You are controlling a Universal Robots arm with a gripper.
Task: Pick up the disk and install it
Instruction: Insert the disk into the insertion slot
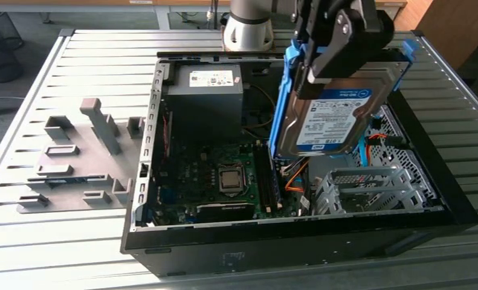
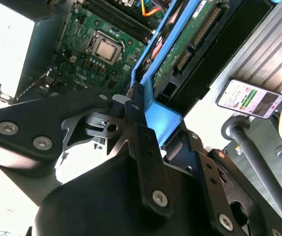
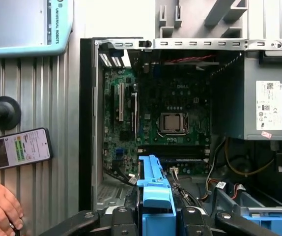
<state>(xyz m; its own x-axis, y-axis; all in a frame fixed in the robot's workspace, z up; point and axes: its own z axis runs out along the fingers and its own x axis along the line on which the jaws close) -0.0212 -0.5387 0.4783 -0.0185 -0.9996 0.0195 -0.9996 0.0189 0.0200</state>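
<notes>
The disk (image 1: pixel 327 115): position?
— You see it tilted above the open computer case (image 1: pixel 287 254), white-and-blue label outward. The gripper (image 1: pixel 335 72) is clamped on its upper end, across the blue side rails (image 1: pixel 286 90). A white sticker (image 1: pixel 210 77) marks the power supply (image 1: pixel 206 103).

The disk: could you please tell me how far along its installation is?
Pickup is done: the gripper clamps the flat silver metal disk with blue side rails, tilted over the open black computer case. It is not yet seated in the grey metal drive cage.

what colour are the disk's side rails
Blue rails on the disk, clearest in the exterior view.
</notes>
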